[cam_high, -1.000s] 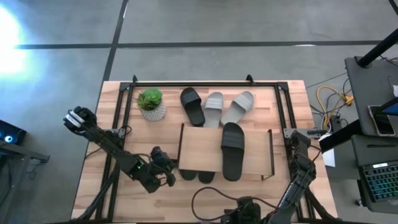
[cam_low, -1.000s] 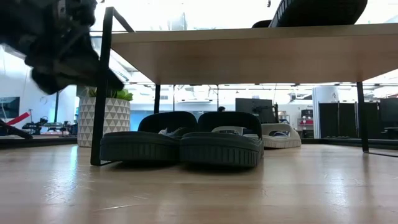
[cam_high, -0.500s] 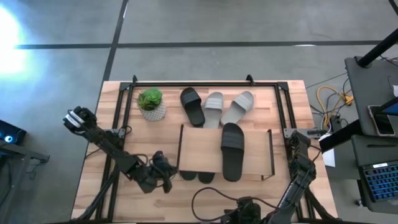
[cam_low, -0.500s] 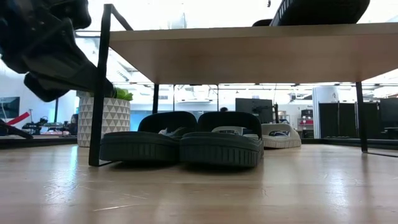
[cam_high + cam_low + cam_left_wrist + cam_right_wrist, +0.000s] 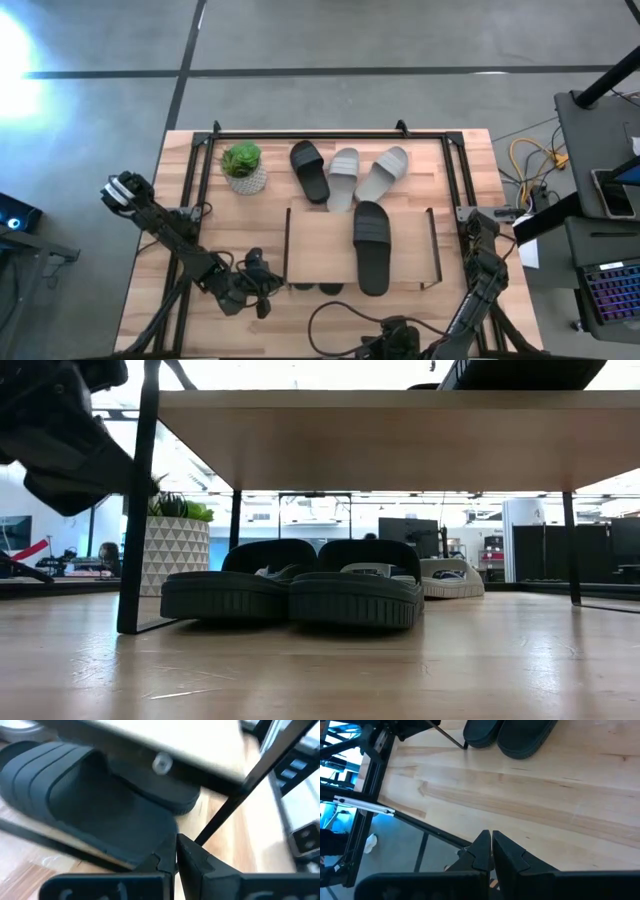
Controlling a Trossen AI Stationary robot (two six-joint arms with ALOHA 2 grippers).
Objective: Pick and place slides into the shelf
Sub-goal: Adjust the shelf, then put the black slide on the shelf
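The shelf (image 5: 320,245), a light plank on thin black side frames, stands on the table. One black slide (image 5: 372,247) lies on its top. Two dark slides (image 5: 290,590) sit side by side under it, soles on the table. Behind the shelf lie another black slide (image 5: 310,170) and two light grey slides (image 5: 343,176) (image 5: 384,172). My left gripper (image 5: 264,287) is at the shelf's near left corner, shut at the side frame. My right gripper (image 5: 491,845) is shut and parked off the table's near right edge. My left gripper meets the shelf's left side frame where its near leg (image 5: 202,836) comes down to the fingers. It comes slanting down from the table's left. The shut fingertips (image 5: 165,851) hide the contact, so a pinch cannot be confirmed. The shelf stands on the table.
A small potted plant (image 5: 243,167) stands at the far left, behind the shelf. Black rails (image 5: 190,190) run along the table's sides and far edge. Bare wood lies in front of the shelf (image 5: 400,670) and to its right. A cable (image 5: 330,320) loops at the near edge.
My left gripper has moved toward the table's near edge, staying shut. The shelf has slid with it a little toward the near edge, carrying the black slide on top. The two dark slides beneath have stayed where they were.
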